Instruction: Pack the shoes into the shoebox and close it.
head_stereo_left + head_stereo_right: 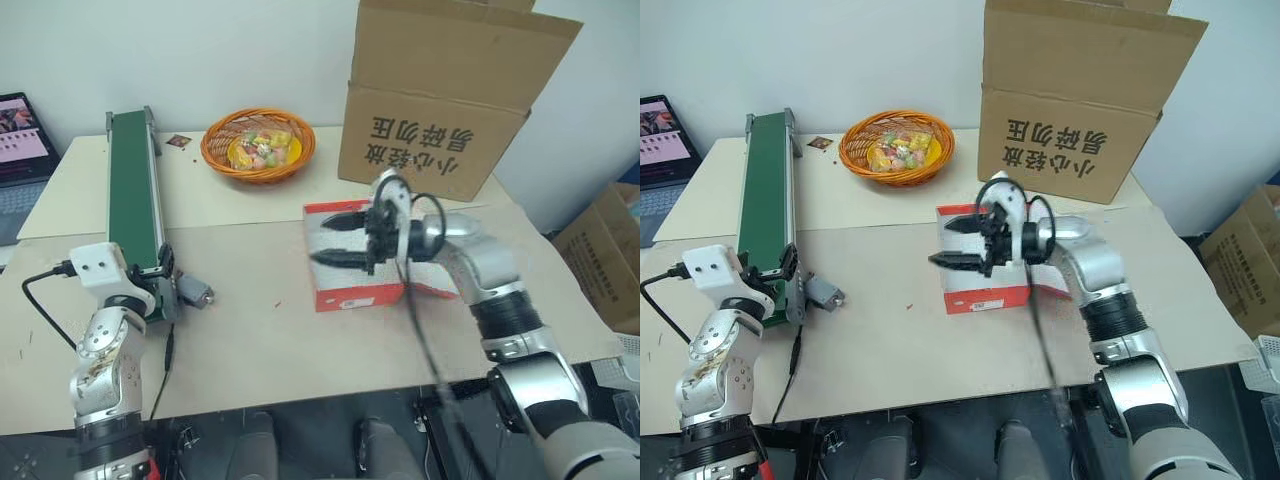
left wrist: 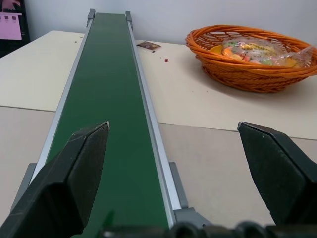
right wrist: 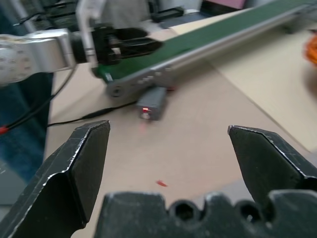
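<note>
Shoebox, one red box lying flat in front of one big brown carton, right gripper hovering over it jaws wide apart, left gripper spread too by one green conveyor, one orange basket left of carton

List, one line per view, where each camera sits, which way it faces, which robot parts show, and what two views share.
Left and right eye views: on the head, looking forward and down at the table; both arms show, the right gripper open over the shoebox.
Left wrist view: faces along the green conveyor toward the basket; its own open fingers.
Right wrist view: faces across the table toward the left gripper.
Shared: the conveyor.
</note>
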Robot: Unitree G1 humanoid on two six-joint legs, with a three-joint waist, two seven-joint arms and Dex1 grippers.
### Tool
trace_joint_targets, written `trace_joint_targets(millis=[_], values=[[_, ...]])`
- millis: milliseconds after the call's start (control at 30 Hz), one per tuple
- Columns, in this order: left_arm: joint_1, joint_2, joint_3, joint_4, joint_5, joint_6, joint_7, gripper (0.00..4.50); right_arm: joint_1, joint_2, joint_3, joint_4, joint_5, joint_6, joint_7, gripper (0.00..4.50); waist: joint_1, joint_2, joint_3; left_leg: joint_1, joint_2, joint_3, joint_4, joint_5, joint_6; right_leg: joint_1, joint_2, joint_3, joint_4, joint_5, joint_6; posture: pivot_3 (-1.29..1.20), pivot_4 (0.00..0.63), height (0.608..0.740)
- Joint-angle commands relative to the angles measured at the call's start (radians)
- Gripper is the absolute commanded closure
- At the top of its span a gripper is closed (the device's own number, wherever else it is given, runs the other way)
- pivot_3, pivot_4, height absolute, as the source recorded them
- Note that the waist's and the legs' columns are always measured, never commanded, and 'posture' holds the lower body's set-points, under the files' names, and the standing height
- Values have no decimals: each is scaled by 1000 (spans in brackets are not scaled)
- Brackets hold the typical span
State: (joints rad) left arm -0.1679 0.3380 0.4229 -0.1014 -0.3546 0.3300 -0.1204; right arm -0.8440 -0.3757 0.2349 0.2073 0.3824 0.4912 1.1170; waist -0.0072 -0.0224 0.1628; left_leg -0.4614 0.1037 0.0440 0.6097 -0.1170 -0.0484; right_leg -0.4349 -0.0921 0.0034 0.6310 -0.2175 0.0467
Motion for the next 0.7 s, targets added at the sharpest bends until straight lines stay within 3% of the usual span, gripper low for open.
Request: trace_joint_targets(millis=[33,200,400,700], values=[[-6,2,-1,-40,2,-19,0,37,-58,39,22,-39,-55,-36,-52,0,-2,0,0,0,0,0,0,0,0,-1,0,0,0,1,-1,0,150,720],[38,3,18,-76,0,-13,11,37,-54,116,14,-70,-126,21,-239,0,-3,0,0,0,0,1,-2,0,0,-2,0,1,1,1,-1,0,150,720],[82,-10,26,-119,-10,-6,25,37,-2,152,15,-118,-163,100,-351,0,0,0,0,-1,0,3,-2,0,-1,-3,0,1,0,3,-4,0,150,720],[93,-17,14,-138,-4,1,26,37,19,189,0,-192,-137,165,-390,0,-5,0,0,-1,1,4,-2,0,-1,-4,0,2,0,1,-2,0,150,720]])
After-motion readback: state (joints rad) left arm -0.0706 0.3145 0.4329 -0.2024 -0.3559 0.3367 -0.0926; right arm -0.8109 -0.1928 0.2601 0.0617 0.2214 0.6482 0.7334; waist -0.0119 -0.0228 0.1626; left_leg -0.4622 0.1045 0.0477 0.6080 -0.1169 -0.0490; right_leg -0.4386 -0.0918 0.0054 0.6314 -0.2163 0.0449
